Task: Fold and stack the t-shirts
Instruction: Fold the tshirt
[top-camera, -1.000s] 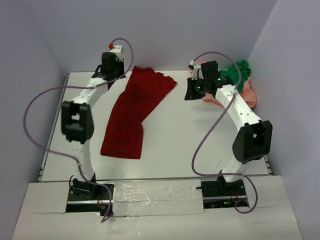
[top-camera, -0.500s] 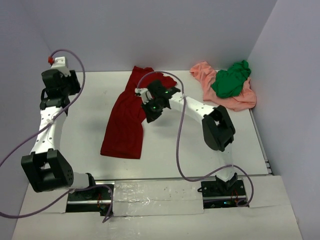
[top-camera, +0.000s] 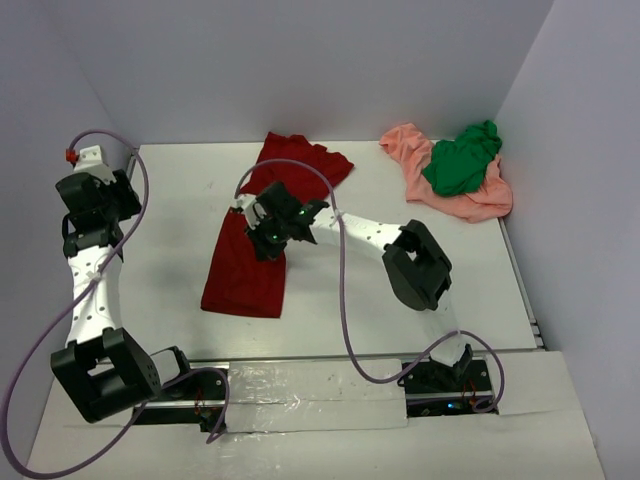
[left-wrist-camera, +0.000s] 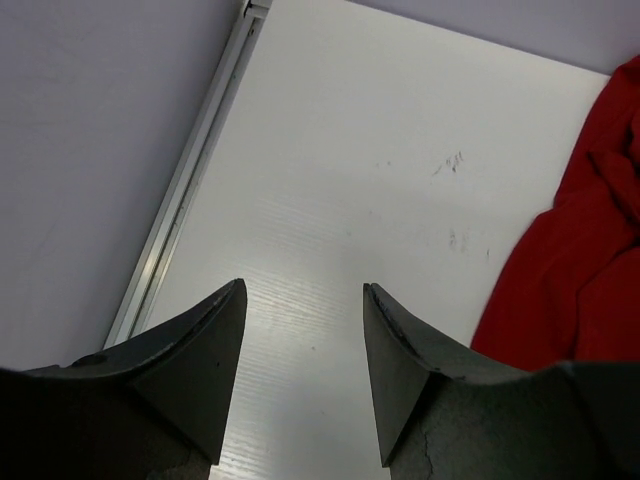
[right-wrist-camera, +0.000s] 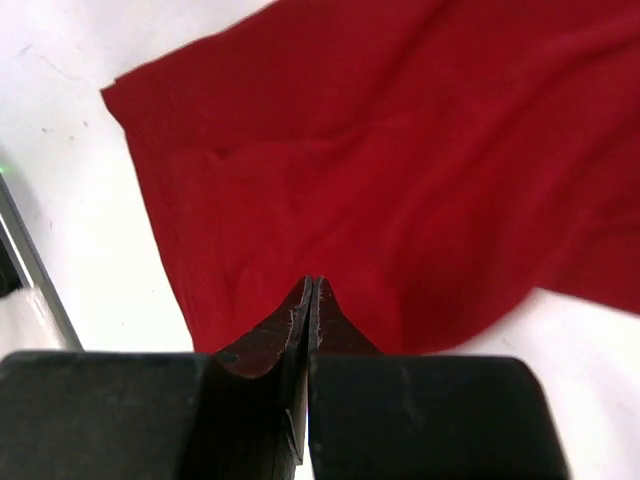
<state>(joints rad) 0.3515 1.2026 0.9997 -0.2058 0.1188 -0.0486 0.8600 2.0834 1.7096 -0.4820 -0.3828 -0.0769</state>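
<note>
The dark red t-shirt (top-camera: 240, 275) lies stretched out from the back centre of the table toward the front left, and it also shows in the left wrist view (left-wrist-camera: 580, 270) and the right wrist view (right-wrist-camera: 400, 150). My right gripper (top-camera: 258, 240) (right-wrist-camera: 312, 282) is shut, its tips over the shirt's middle, and I see no cloth between them. My left gripper (top-camera: 88, 215) (left-wrist-camera: 304, 287) is open and holds nothing; it hangs over bare table near the left edge, apart from the shirt. The green t-shirt (top-camera: 462, 160) lies crumpled on the salmon-pink one (top-camera: 405, 145) at the back right.
A metal rail (left-wrist-camera: 180, 200) runs along the table's left edge, close to the left wall. Walls close in the back and both sides. The right arm reaches across the table's middle, its cable looping above it.
The left arm has swung from the red shirt's top end to the left edge, and its gripper has opened. The right arm has crossed from the back-right pile to the red shirt's middle.
</note>
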